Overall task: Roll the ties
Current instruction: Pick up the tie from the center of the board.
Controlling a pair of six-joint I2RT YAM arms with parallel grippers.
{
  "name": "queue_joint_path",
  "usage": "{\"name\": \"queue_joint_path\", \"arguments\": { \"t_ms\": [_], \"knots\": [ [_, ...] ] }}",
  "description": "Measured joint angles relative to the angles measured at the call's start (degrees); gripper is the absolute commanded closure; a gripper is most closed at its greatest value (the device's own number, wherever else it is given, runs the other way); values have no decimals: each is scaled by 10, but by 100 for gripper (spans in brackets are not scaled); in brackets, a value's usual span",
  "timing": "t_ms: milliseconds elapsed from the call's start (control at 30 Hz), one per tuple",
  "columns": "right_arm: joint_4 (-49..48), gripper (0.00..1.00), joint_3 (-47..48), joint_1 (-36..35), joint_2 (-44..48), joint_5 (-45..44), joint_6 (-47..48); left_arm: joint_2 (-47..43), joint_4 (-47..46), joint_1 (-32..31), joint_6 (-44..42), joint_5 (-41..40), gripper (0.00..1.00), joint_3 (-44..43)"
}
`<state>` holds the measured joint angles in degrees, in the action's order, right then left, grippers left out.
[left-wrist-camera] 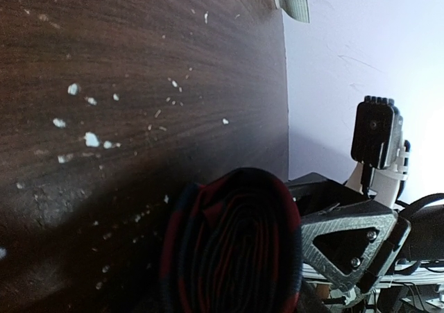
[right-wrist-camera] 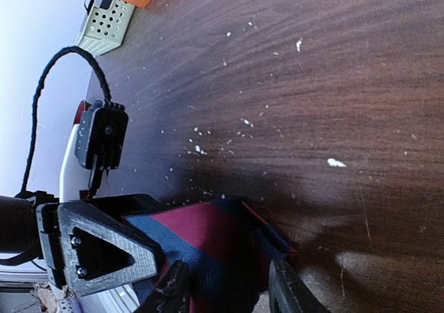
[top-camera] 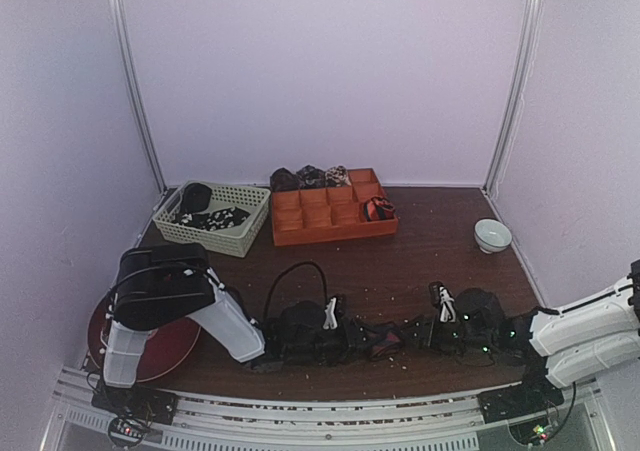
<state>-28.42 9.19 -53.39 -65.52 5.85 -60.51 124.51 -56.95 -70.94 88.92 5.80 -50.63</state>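
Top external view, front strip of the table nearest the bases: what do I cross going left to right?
red plate → left arm → red-and-black tie → right arm

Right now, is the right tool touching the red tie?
Touching. The right wrist view shows the right tool with both fingers part open around the edge of the red tie.
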Motion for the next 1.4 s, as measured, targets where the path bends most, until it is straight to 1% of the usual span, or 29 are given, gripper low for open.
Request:
{"name": "queue_joint_path", "arguments": {
  "t_ms": [133,233,333,433,567,667,833,933,1133,1200,1333,1400],
  "knots": [
    [-5,56,0,-3,-17,10,-9,0,1,0,-2,2,57,0],
    [-23,61,-3,-9,-26,10,-22,0,1,0,-3,3,56,1],
    [-63,68,-10,-17,-44,9,-42,-1,0,1,-2,5,49,3],
    [-109,74,-21,-25,-59,9,-59,-1,-14,0,16,9,48,9],
    [-168,75,-44,-41,-71,7,-85,-1,-40,-5,48,13,45,23],
    [-185,75,-46,-53,-77,-2,-94,-1,-45,-11,61,13,46,23],
    [-195,76,-46,-69,-84,-23,-104,-1,-45,-14,67,18,54,23],
    [-194,73,-46,-74,-83,-35,-104,-1,-45,-14,64,18,57,23],
    [-158,62,-43,-80,-43,-48,-84,-28,-44,-16,32,14,59,42],
    [-130,58,-36,-81,-15,-55,-69,-41,-41,-15,12,10,59,44],
    [-38,48,-6,-81,65,-76,-26,-64,-37,-7,-40,11,60,44],
    [13,45,14,-77,115,-89,1,-77,-24,-1,-76,14,60,44]
  ]
}}
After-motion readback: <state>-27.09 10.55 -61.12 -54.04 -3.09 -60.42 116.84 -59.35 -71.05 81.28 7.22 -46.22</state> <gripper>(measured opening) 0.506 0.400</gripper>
